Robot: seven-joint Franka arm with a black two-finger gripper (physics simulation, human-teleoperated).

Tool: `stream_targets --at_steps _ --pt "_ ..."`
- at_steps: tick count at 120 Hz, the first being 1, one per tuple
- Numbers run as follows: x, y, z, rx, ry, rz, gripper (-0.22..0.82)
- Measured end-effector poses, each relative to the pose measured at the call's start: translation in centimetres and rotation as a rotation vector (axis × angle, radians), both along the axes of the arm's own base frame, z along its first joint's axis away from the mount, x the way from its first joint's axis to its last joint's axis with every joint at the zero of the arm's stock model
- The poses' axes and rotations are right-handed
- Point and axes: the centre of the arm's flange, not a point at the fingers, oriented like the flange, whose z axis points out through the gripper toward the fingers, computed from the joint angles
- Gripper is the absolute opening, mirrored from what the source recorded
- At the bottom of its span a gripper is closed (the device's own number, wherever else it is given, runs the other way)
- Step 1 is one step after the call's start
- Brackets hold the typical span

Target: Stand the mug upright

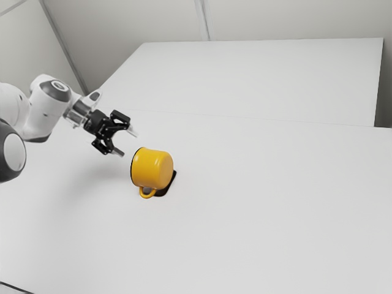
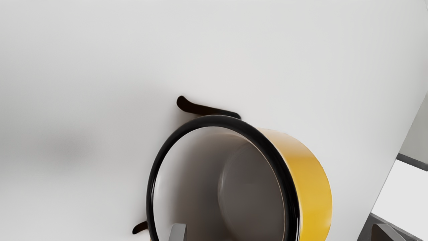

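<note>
My gripper [image 1: 125, 143] is open in the exterior view, a short way from the yellow mug [image 1: 153, 168] on the side toward the arm. The mug lies on its side, its dark rim facing the arm and its handle [image 1: 147, 192] pointing toward the near side. In the wrist view the open mouth of the mug [image 2: 314, 187] faces my hand, showing its grey inside. The gripper [image 2: 277, 232] has its two fingertips wide apart, one in front of the mouth and the other out beyond the yellow wall. Nothing is held between them.
A flat black item [image 1: 166, 185] lies under and beside the mug on the white table [image 1: 263, 202]; parts of this item [image 2: 204, 108] stick out around the rim. A dark thin strip [image 1: 15, 287] crosses the near left corner of the exterior view.
</note>
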Motion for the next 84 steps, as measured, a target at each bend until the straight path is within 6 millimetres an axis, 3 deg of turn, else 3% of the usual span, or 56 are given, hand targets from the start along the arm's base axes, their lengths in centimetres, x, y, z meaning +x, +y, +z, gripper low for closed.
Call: stream_targets --at_steps 38,61,84 --pt "0.3 -1.6 -3.6 -0.152 -0.017 0.034 0.6" --pt "0.7 -2.7 -4.6 -0.219 -0.035 0.055 0.59" --pt "0.5 -3.2 -5.5 -0.199 -0.02 0.024 0.14"
